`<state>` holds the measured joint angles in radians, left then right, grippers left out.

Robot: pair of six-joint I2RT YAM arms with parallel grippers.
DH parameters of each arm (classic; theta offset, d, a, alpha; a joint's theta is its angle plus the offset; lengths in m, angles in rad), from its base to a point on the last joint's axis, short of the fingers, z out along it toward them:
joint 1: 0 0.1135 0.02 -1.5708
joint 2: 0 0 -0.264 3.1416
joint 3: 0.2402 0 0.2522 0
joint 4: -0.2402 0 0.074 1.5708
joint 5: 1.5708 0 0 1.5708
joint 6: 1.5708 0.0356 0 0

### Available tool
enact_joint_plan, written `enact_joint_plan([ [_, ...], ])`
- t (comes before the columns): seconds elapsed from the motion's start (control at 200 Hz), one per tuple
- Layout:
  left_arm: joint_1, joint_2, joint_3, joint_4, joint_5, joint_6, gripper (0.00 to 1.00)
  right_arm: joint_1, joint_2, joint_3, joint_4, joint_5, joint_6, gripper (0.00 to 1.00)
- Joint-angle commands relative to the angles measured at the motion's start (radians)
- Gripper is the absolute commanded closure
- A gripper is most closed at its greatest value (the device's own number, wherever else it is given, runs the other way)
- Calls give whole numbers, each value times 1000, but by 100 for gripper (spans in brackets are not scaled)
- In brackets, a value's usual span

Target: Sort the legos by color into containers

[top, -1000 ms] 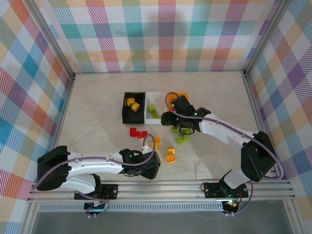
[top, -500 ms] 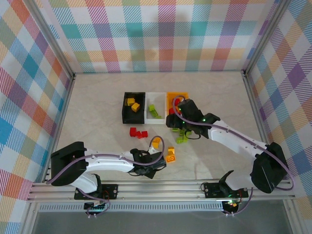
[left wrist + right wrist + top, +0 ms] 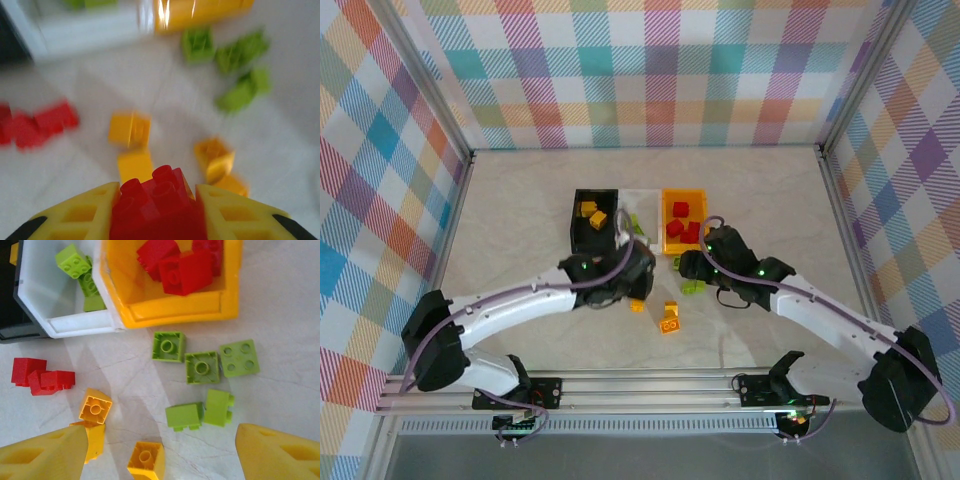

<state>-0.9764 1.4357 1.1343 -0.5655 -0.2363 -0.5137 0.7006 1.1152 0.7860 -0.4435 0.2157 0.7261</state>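
Observation:
In the left wrist view my left gripper [image 3: 157,195] is shut on a red lego [image 3: 155,200], studs up between the yellow fingers [image 3: 80,215]. From above, that gripper [image 3: 638,272] hangs just in front of the black container [image 3: 590,222] and white container [image 3: 645,205]. My right gripper [image 3: 162,455] is open above loose legos. These are several green ones [image 3: 202,367], yellow ones [image 3: 95,407] and red ones [image 3: 42,377] on the table. The orange container [image 3: 175,312] holds red legos [image 3: 182,270]. The white container [image 3: 75,325] holds green legos [image 3: 74,261].
Yellow legos [image 3: 669,318] lie toward the near edge between the arms. The black container holds yellow legos [image 3: 593,215]. The left arm [image 3: 520,300] crosses the table from the near left corner. Checked walls close in the back and sides.
My left gripper has shut on the red lego and swung from the near edge up toward the containers. The right gripper has drawn back from the containers, uncovering the orange one.

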Motion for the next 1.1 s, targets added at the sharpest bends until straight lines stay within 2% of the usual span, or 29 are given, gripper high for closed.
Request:
enact_joint_plan([
  [0.0, 63, 144, 185, 37, 33, 106, 67, 4, -59, -60, -14, 13, 82, 22],
  [0.19, 157, 456, 537, 11, 88, 137, 69, 4, -90, -104, -47, 2, 104, 22],
  [0.44, 178, 813, 1017, -155, 87, 153, 69, 4, -88, -104, -69, -4, 99, 22],
  [0.5, 181, 866, 1106, -195, 98, 151, 64, 5, -86, -104, -75, -7, 98, 22],
  [0.575, 185, 904, 1174, -221, 102, 141, 45, 4, -86, -112, -67, -21, 96, 21],
  [0.71, 186, 876, 1188, -191, 137, 116, 21, 4, -78, -111, -60, -44, 89, 21],
  [0.885, 167, 747, 1153, -181, 167, 106, 11, 5, -47, -96, -47, -90, 52, 21],
  [0.98, 130, 592, 997, -111, 162, 122, 5, 6, -13, -95, -11, -159, 30, 22],
  [1.01, 113, 532, 915, -78, 155, 128, 0, 12, 3, -95, 5, -182, 22, 22],
  [1.095, 74, 349, 674, 11, 120, 128, 0, 68, 59, -80, 22, -192, 5, 21],
])
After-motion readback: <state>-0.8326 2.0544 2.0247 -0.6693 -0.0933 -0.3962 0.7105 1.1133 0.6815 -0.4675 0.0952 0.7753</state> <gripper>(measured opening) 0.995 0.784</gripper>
